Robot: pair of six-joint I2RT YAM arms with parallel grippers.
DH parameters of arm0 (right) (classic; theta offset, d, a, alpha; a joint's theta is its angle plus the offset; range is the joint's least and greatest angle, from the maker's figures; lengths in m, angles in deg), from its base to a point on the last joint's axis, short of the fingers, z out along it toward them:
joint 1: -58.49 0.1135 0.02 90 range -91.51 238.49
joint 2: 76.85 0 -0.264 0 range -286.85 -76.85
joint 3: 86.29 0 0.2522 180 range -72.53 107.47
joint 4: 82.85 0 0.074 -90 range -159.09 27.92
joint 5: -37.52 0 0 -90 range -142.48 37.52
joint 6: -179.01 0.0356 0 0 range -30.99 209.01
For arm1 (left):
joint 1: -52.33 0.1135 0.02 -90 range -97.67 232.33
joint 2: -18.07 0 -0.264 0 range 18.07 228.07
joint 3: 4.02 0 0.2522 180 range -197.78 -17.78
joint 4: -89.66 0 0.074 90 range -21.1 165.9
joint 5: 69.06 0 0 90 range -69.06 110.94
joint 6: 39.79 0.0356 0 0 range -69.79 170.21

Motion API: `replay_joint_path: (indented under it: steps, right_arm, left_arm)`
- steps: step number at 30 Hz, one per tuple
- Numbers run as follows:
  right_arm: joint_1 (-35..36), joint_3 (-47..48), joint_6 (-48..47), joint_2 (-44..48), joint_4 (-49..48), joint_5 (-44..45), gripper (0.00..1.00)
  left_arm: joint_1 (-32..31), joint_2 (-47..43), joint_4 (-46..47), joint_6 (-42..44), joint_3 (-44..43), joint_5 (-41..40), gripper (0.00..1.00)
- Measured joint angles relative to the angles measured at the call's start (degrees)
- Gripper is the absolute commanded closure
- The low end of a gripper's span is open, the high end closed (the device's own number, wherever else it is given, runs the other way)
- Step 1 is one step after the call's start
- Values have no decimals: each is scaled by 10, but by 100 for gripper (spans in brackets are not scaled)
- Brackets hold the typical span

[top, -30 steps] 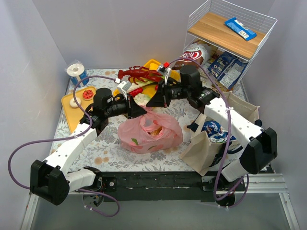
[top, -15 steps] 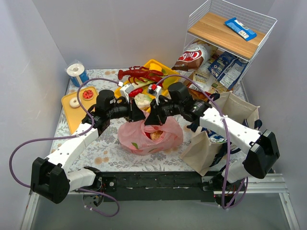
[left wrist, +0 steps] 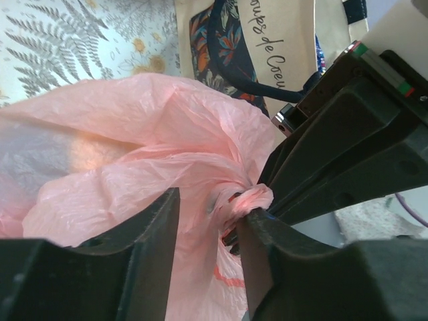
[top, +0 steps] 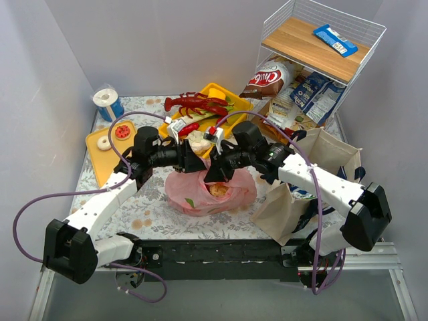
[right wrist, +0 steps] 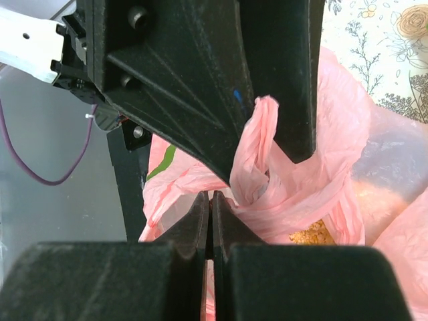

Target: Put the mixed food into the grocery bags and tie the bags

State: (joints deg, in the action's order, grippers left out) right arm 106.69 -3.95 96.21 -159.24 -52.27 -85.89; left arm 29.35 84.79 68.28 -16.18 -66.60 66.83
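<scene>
Right gripper [right wrist: 211,200] pinched closed, perhaps on thin pink bag [top: 198,195]; left gripper [left wrist: 208,208] parted around its twisted neck.

Here we are in a robot lab cell, no question: bare grey walls [top: 174,47] box the worktop [top: 147,207] in at 9, 12 and 3 o'clock. Two white arms, the left arm [top: 100,204] and the right arm [top: 328,182], sit bolted to a black rail [top: 221,254] at 6 o'clock, purple cables [top: 40,200] looping off them. And the groceries are staged props: a toy lobster [top: 197,103] at 12 o'clock, snack packets [top: 319,93] in a wire rack [top: 297,41] at 2 o'clock.
</scene>
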Motion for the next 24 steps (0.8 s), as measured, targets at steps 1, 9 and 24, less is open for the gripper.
replay_joint_path:
  steps: [1,9,24]
  right_arm:
    - [0,-1,0,2,1,0,99]
    - [6,-1,-4,3,5,0,99]
    - [14,-1,-16,3,13,15,99]
  left_arm:
    - [0,0,1,-4,3,4,57]
    - [0,17,12,-38,14,30,48]
    - [0,74,57,-76,16,106,100]
